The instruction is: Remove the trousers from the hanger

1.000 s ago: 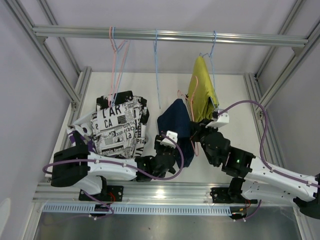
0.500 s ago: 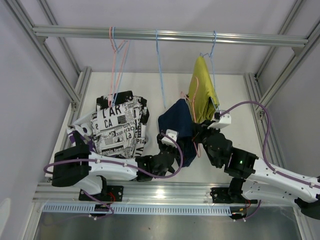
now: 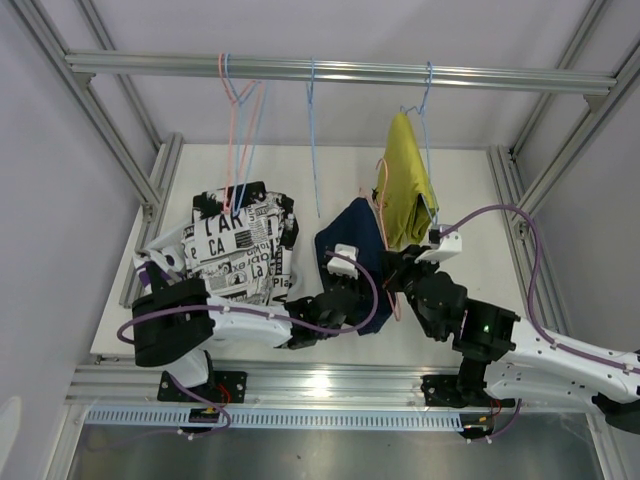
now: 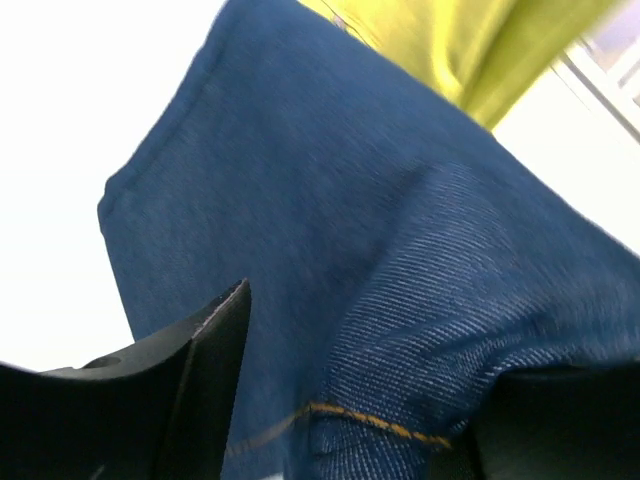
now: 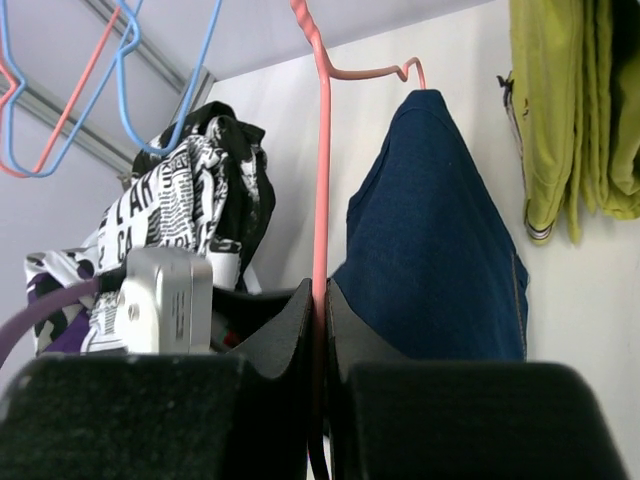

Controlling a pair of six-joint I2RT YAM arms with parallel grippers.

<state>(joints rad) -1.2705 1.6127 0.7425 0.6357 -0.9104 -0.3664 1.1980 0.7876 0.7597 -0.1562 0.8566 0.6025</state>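
Over the last second, pushed the left gripper (image 4: 355, 370) toward 12 o'clock, now nosed against the navy trousers (image 3: 355, 235). Jaws wide apart with blue cloth between them, nothing pinched yet. Clamped shut with the right gripper (image 5: 320, 295) on the wire of the pink hanger (image 5: 320, 150), held clear of the rail. Probably sets up a pinch and pull to slide the pair off. Draped over that hanger near table centre, at 7 o'clock of the yellow trousers (image 3: 405, 185). Dark blue twill, folded, with an orange-stitched seam.
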